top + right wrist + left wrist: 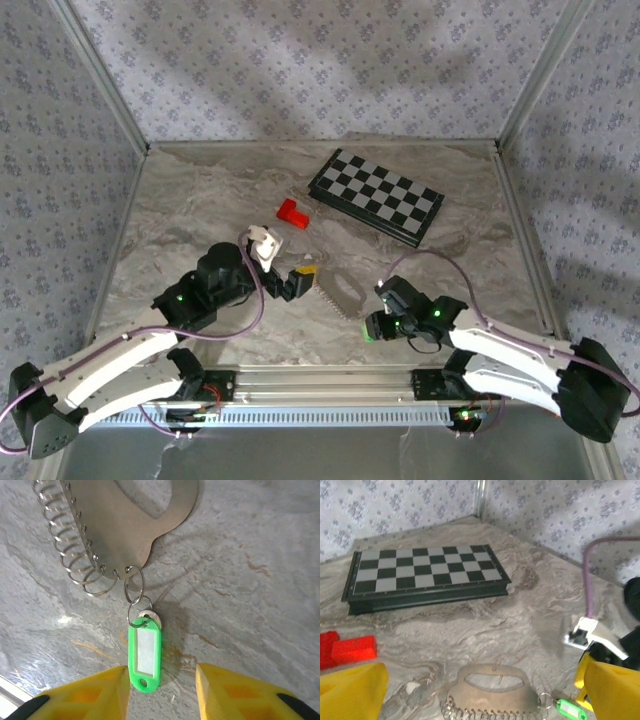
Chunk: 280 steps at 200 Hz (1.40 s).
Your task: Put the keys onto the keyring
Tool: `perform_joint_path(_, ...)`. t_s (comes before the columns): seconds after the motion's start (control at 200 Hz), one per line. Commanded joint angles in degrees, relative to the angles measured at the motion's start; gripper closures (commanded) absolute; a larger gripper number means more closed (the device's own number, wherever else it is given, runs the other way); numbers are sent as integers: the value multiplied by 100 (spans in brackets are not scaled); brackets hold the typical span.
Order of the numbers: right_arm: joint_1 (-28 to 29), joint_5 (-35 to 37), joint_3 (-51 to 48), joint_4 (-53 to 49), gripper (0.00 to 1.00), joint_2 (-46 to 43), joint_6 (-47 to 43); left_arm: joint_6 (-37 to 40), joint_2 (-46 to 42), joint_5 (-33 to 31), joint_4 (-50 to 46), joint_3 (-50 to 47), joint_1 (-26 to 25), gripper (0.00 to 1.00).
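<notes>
From the overhead camera I see the keyring (342, 292) lying on the marble table (200, 200) between my two arms. It is a flat metal plate edged with wire loops. The left gripper (303, 275) sits just at the keyring's left end, and the right gripper (371, 328) is just off its near right end. The chessboard (375, 195) lies well beyond the keyring, and the red block (292, 213) is beyond it to the left.

On the left wrist camera, that gripper's yellow fingers (350, 692) stand wide apart on either side of the keyring, gripping nothing. The green key tag (571, 711) lies at the keyring's right end.

On the right wrist camera, the tag is linked by two small split rings (135, 592) to the hole at the keyring's corner and lies flat on the table. The right gripper's fingers (85, 697) are apart — the tag's free end lies between them, close against the one on the picture's left. I cannot tell whether they touch.
</notes>
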Motion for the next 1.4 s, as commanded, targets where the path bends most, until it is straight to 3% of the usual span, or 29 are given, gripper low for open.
perform_joint_path(0.0,-5,270,135,-660,55,-499,124,-245,-24,-577,-509,304,28,0)
perform_joint_path(0.155,-324,569,498,-1106,45,-1246,-273,-278,-5,-898,-1157,494,30,0)
perform_joint_path(0.22,-506,520,626,-1090,32,-1443,-408,-291,13,-1175,-1562,674,37,0)
perform_joint_path(0.33,-775,639,954,-1192,20,-1468,-730,-404,-47,-1731,-2088,860,32,0)
perform_joint_path(0.355,-847,628,996,-1152,15,-1467,-800,-432,-76,-1807,-2141,861,36,0)
perform_joint_path(0.37,-886,630,1015,-1131,3,-1472,-847,-469,-101,-1876,-2185,861,30,0)
perform_joint_path(0.385,-923,630,1036,-1104,0,-1468,-899,-515,-135,-1990,-2206,842,35,0)
perform_joint_path(0.615,-1507,1510,1342,-1025,0,-1488,-1431,-764,-648,-3697,-1872,333,90,0)
perform_joint_path(0.74,-1879,2092,1342,-795,0,-1654,-1715,-630,-569,-4290,-1752,228,442,0)
perform_joint_path(0.875,-2391,2500,1112,-316,0,-1913,-2027,-498,-264,-4257,-1749,190,1024,0)
perform_joint_path(1.01,-2930,2497,846,56,0,-2128,-2249,-33,-77,-4375,-1051,-308,1378,0)
perform_joint_path(1.144,-3389,2499,526,497,0,-2362,-2487,-65,78,-4465,-667,-653,1797,0)
perform_joint_path(1.394,-4539,1698,-34,1283,0,-2256,-2654,-66,476,-4542,-229,-937,2257,0)
